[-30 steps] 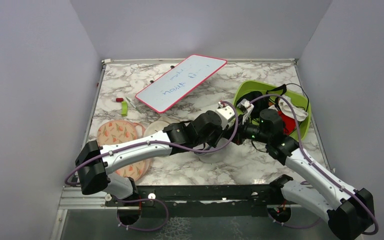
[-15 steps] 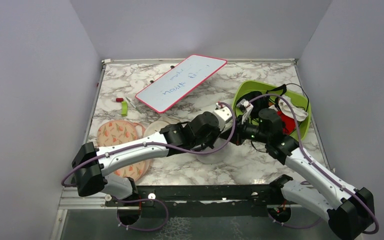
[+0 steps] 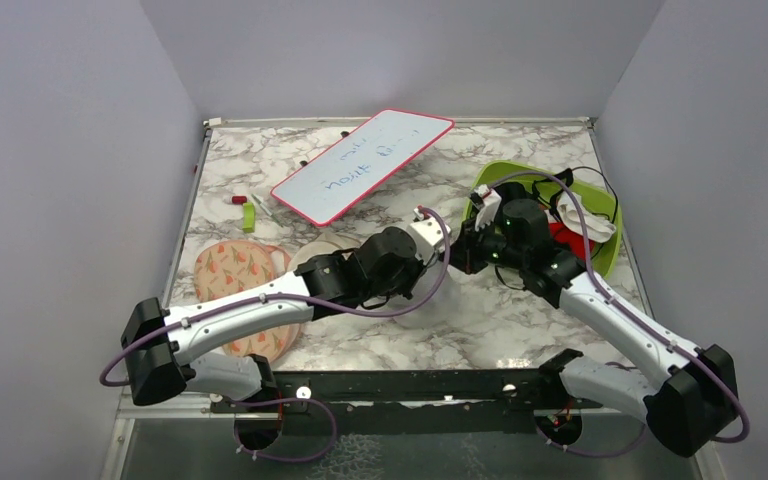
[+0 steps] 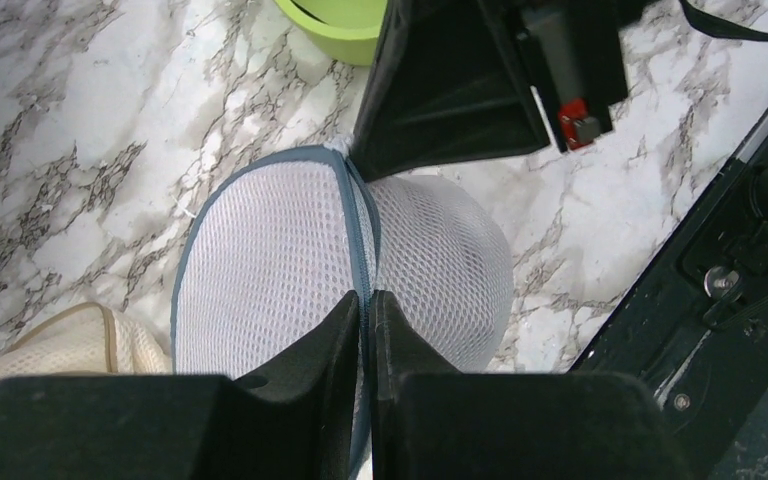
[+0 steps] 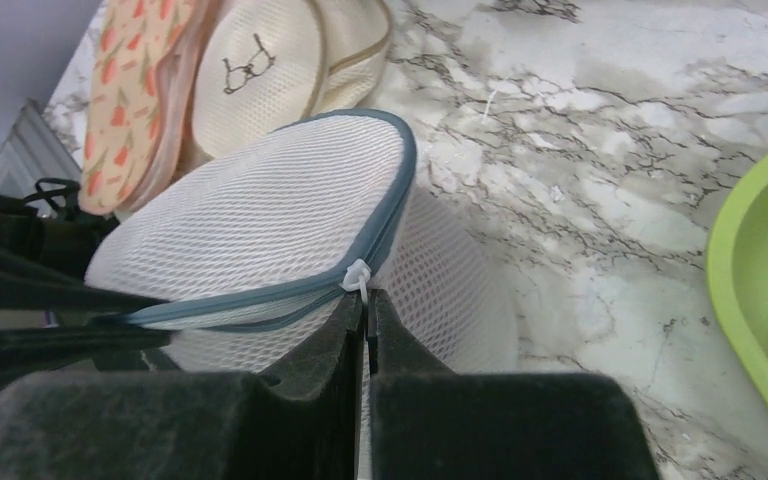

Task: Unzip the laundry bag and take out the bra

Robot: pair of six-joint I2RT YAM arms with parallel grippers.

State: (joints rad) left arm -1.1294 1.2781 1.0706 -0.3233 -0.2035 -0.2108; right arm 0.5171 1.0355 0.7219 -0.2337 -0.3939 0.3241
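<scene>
On the veined marble table point(image 3: 480, 335) between pale walls point(image 3: 400, 50), left hand point(image 4: 368, 310) grips the laundry bag point(image 4: 270, 250) by its zip seam point(image 4: 355, 230), right hand point(image 5: 368, 310) its pull point(image 5: 357, 275).

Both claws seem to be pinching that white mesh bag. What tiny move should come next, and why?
Probably the right gripper should draw the white zip pull along the zip line while the left gripper holds the seam of the laundry bag. Both are shut there, and the zip looks closed where it shows.
</scene>
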